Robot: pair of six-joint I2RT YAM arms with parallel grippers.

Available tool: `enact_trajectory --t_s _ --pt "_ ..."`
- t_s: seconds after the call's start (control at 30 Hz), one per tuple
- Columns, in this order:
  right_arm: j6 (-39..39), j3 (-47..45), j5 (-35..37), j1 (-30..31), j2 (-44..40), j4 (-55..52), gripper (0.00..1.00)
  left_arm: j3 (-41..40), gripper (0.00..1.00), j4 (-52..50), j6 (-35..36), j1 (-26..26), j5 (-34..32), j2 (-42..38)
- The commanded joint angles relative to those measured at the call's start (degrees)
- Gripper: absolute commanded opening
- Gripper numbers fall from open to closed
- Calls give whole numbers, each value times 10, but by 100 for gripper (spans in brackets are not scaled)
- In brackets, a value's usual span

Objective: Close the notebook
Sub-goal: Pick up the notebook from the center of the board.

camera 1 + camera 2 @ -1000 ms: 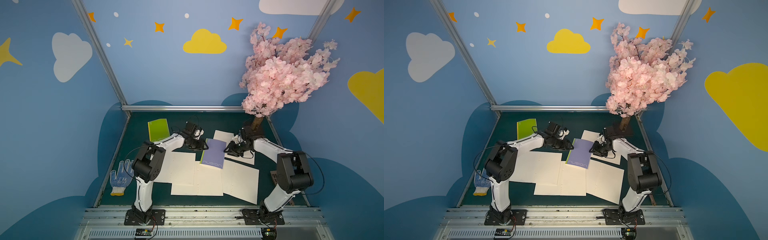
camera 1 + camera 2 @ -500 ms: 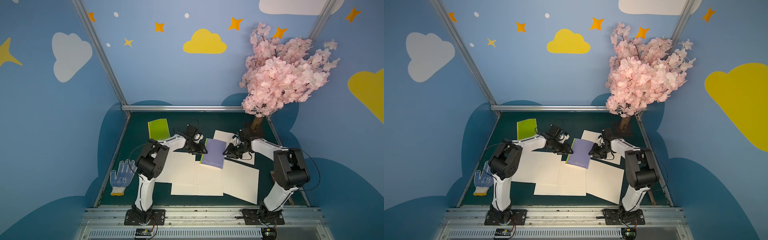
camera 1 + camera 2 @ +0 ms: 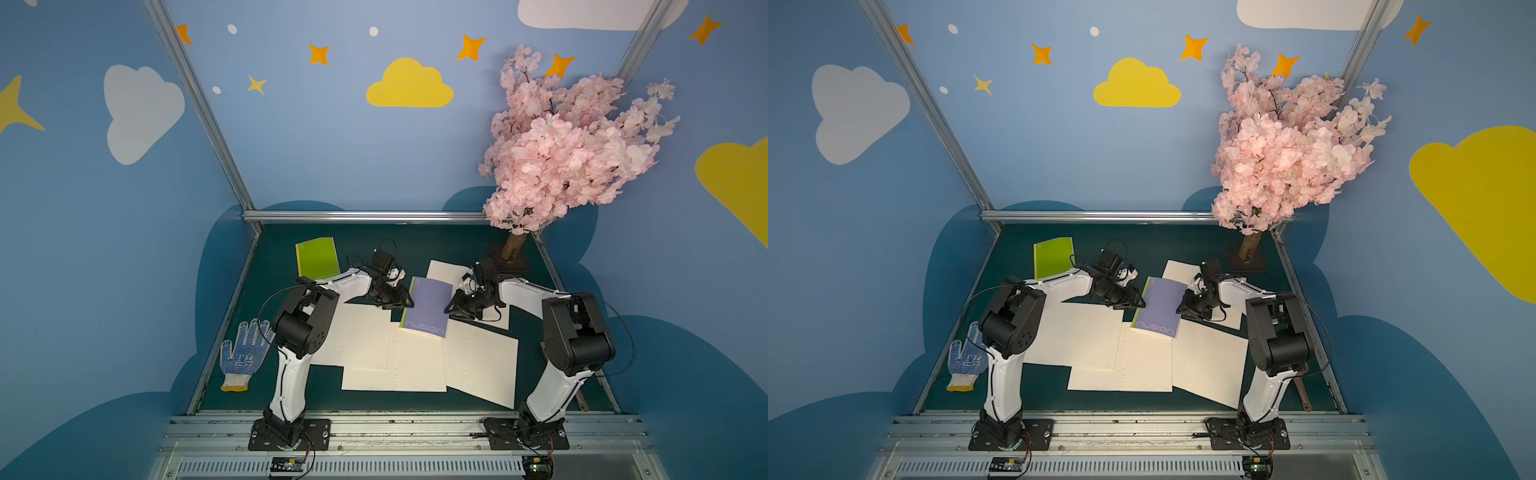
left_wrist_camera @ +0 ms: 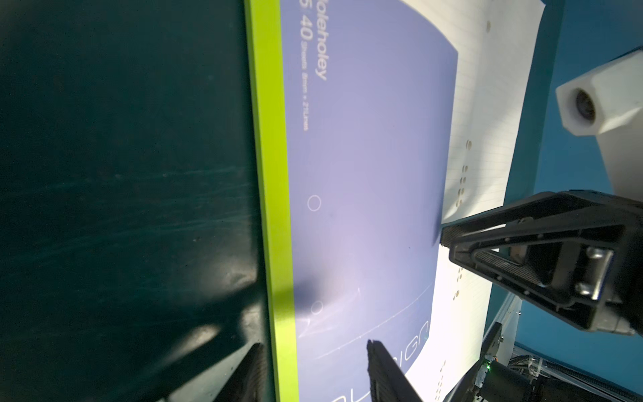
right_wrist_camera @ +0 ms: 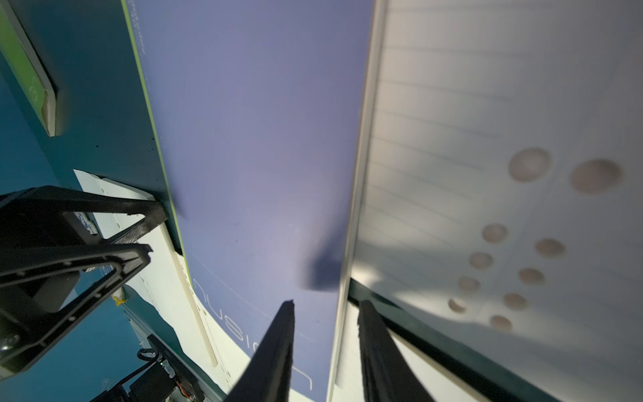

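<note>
Close-up on closing: the purple notebook (image 3: 428, 305) is seen at mid-table, partly over loose sheets (image 3: 415, 365) — cover down, yet slightly bowed. The left gripper (image 3: 408, 306) is set astride the lime spine strip (image 4: 275, 209) and the right gripper (image 3: 448, 309) astride the free edge, both parted with nothing clasped. The spine is best steadied while the edge is pressed flat gently — the thin matte card looks likely to buckle. The sheets are cream, ruled and punched; the mat (image 3: 374, 249) is dark, smooth and scuffed.
</note>
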Motion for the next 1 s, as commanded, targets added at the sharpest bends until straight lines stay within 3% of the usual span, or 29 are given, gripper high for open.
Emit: enact_trajectory --t_s 0.0,0.5,0.97 --pt "2 -9 5 2 7 3 33 18 50 -19 8 2 -7 15" --pt "5 -7 6 9 22 10 31 37 50 -31 -3 -5 7 40" --pt "7 -5 1 19 26 17 29 36 49 28 -46 4 136 32"
